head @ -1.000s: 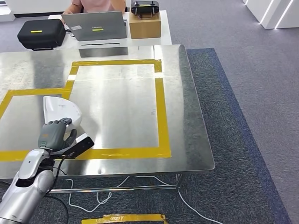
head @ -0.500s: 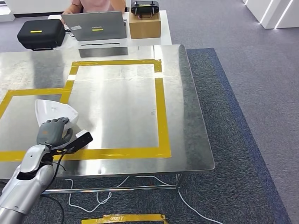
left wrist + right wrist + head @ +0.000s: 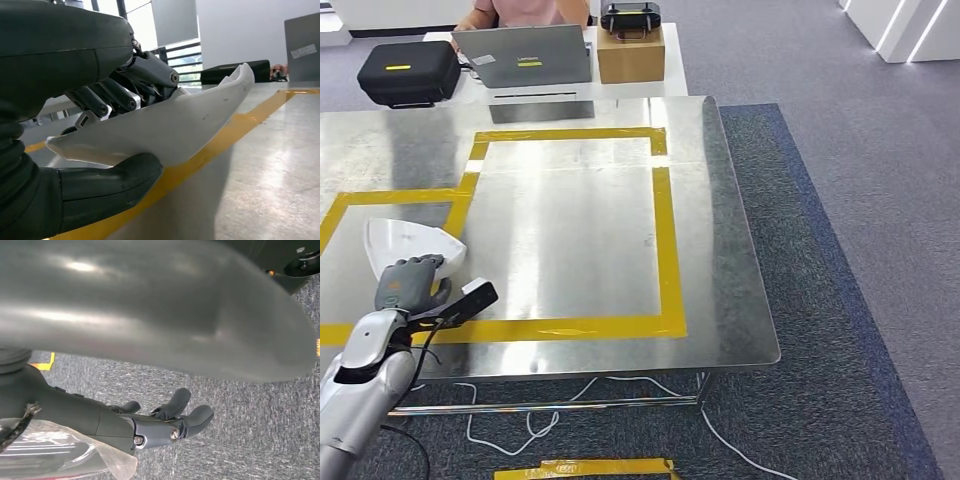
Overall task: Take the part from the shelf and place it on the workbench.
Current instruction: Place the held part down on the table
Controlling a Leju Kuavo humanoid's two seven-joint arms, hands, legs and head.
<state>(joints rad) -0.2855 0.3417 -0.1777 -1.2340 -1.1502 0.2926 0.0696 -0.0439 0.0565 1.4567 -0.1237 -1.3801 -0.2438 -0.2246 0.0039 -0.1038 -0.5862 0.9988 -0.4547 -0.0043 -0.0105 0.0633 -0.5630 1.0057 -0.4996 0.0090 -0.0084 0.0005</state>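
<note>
The left hand grips the white part between thumb and fingers over the table's near left corner, above yellow tape, while the right hand hangs empty, fingers loosely apart, over grey carpet.

Hidden and cut off
The left hand covers the part's near edge; the table runs off frame left.

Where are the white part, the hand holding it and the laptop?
white part (image 3: 399, 240), head view, on its upper face beyond the fingers.
left hand (image 3: 404, 284), head view, on the back of the hand.
laptop (image 3: 522, 56), head view, on the lid's back.
</note>
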